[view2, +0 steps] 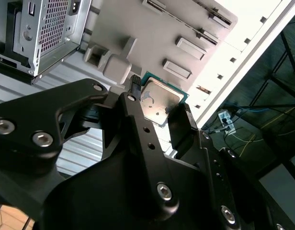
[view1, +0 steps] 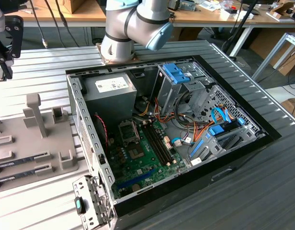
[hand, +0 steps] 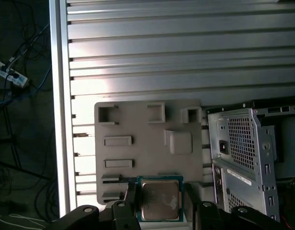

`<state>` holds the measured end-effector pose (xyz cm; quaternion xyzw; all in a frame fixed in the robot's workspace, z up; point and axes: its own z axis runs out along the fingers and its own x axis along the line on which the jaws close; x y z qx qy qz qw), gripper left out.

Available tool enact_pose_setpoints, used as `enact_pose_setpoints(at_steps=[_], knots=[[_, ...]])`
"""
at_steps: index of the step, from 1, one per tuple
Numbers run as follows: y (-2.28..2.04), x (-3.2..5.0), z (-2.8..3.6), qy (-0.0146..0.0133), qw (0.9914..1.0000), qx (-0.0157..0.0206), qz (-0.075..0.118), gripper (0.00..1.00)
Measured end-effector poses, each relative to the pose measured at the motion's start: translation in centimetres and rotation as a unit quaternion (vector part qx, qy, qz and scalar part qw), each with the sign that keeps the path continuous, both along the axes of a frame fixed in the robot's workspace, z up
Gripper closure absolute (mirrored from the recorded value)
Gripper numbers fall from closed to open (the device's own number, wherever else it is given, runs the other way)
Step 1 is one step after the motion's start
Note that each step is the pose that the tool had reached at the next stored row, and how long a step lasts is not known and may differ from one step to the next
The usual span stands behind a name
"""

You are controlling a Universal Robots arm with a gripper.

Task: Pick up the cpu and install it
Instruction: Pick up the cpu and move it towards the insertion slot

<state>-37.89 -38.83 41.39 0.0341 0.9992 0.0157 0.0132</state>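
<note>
Silver-grey arm point(view1: 119, 28), blue joint cap point(view1: 159, 36); black screw-studded gripper point(view2: 157, 103).

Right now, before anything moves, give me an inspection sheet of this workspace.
Surface: ribbed metal table, carrying a grey fixture tray beside an open computer case.
Job's things: cpu, silvery side showing, held above the tray's edge, not in the case.
Clutter: memory sticks in tray slots; grey power supply inside the case.
Grippers: gripper shut on the cpu, fingers against two opposite edges.
Cables: orange wires inside the case; power strip with leads beyond the table's edge.
Surroundings: wooden benches behind.
</note>
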Motion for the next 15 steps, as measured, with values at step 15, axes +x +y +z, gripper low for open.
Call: enact_pose_setpoints(at_steps=[15], knots=[[0.0, 1.75, -0.04, 0.0, 1.0, 0.0, 0.0, 0.53]])
